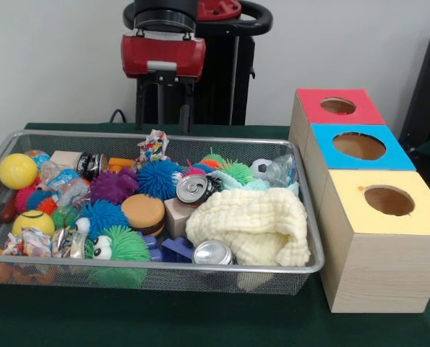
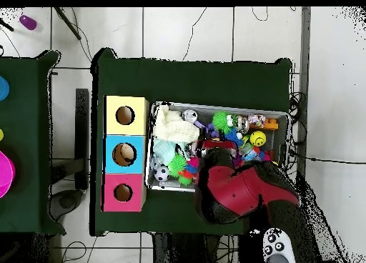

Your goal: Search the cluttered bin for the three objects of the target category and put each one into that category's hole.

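Note:
The wire-mesh bin (image 1: 312,269) lies on the green table, heaped with toys; it also shows in the overhead view (image 2: 214,105). No plush duck or tiger shows, so any plush animals are hidden under the clutter. The red-surround hole (image 1: 337,105) is at the far end of the wooden box row, seen also from overhead (image 2: 123,193). My gripper (image 1: 164,129) hangs over the bin's middle, its two black fingers (image 1: 141,108) wide apart with nothing between them. In the overhead view the red arm (image 2: 239,189) covers the gripper.
A cream knitted cloth (image 1: 251,224) fills the bin's right side. Around it lie spiky balls (image 1: 157,177), drink cans (image 1: 193,189), yellow balls (image 1: 17,170), a toy burger (image 1: 143,212) and a wooden block (image 1: 178,217). The blue hole (image 1: 358,146) and yellow hole (image 1: 389,200) sit nearer the camera.

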Robot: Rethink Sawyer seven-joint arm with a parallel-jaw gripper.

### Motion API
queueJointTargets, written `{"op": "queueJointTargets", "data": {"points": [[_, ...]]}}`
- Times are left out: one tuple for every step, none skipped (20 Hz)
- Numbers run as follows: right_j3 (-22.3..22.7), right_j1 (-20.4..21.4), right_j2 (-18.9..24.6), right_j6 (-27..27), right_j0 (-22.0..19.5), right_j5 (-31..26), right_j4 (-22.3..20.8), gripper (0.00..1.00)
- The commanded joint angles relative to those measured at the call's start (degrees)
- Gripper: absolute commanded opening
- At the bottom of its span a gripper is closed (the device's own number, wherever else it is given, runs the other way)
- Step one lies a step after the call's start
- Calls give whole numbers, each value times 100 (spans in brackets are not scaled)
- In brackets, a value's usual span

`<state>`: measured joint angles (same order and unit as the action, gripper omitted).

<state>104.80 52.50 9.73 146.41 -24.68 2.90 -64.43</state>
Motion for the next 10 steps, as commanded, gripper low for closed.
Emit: {"op": "queueJointTargets", "data": {"points": [[216, -12, 589, -318, -341, 11, -449, 100], [204, -27, 548, -313, -319, 43, -452, 100], [192, -35, 556, -319, -334, 43, -455, 100], [194, -37, 554, -316, -334, 47, -459, 100], [189, -44, 567, -312, -352, 45, -465, 100], [213, -28, 620, -314, -390, 18, -467, 100], [229, -17, 655, -318, -415, -6, -466, 100], [249, 3, 737, -337, -473, -56, -463, 100], [242, -6, 735, -332, -469, -53, -458, 100], [231, 11, 665, -332, -412, -7, -476, 100]]}}
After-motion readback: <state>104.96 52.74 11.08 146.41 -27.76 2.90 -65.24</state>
